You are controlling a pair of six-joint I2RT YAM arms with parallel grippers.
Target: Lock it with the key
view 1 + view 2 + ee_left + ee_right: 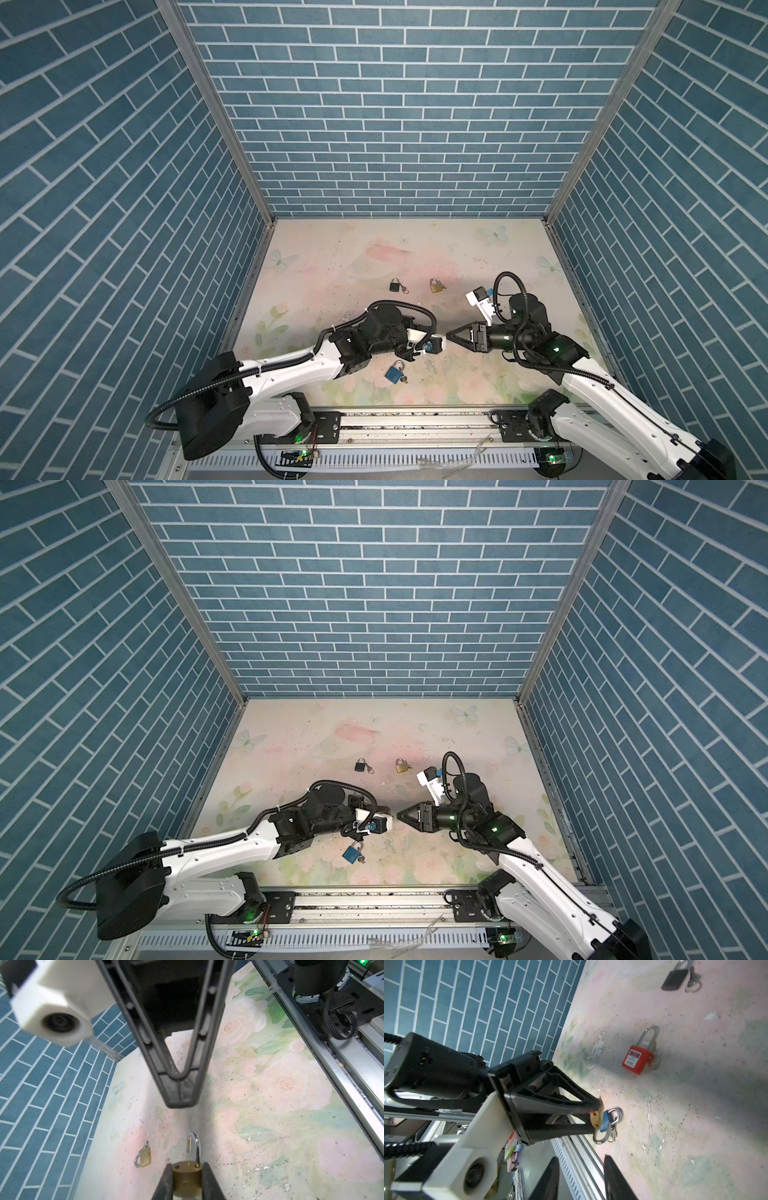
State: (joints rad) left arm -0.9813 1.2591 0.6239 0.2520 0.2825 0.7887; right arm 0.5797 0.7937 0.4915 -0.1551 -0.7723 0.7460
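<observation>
Small brass padlock (187, 1180) w/ shackle (196, 1147) open, pinched betw. left end effector (187, 1168) tips

The left end effector (595, 1117) pinches a brass padlock (596, 1120), shackle seemingly open, near a blue padlock (606, 1121).

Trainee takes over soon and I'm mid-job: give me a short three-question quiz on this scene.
1. True or false: the brass padlock clamped in the left gripper has its shackle closed.
2. Which padlock shows in the right wrist view but in neither top view? A. red padlock B. green C. white
3. Fill in: the right gripper, facing the left gripper, has its jaws ____.
Key: 1 false, the shackle stands open. 2 A. 3 open, with nothing between them.
</observation>
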